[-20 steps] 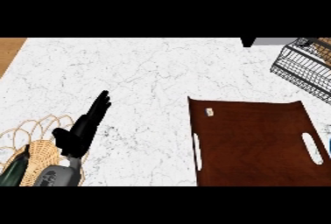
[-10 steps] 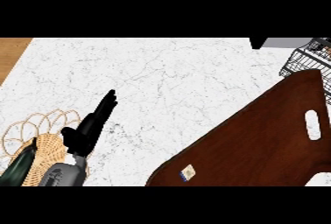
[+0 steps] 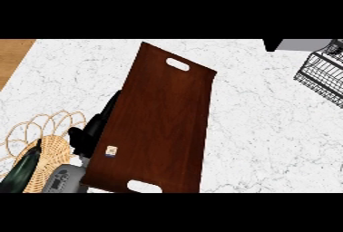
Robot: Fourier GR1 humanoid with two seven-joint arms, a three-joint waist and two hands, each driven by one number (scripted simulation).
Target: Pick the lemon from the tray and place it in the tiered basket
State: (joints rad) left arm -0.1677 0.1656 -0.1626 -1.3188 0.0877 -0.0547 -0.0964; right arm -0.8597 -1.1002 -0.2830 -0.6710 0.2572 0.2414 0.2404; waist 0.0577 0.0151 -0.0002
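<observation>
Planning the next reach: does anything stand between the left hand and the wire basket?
Yes. The brown tray lies between them, covering part of the left hand. Beyond it, bare marble runs to the basket. No lemon shows.

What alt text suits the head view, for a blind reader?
A long dark brown wooden tray slants across a white marble counter, hiding part of the robot's black left hand. No lemon shows; a black wire basket sits upper right.
</observation>
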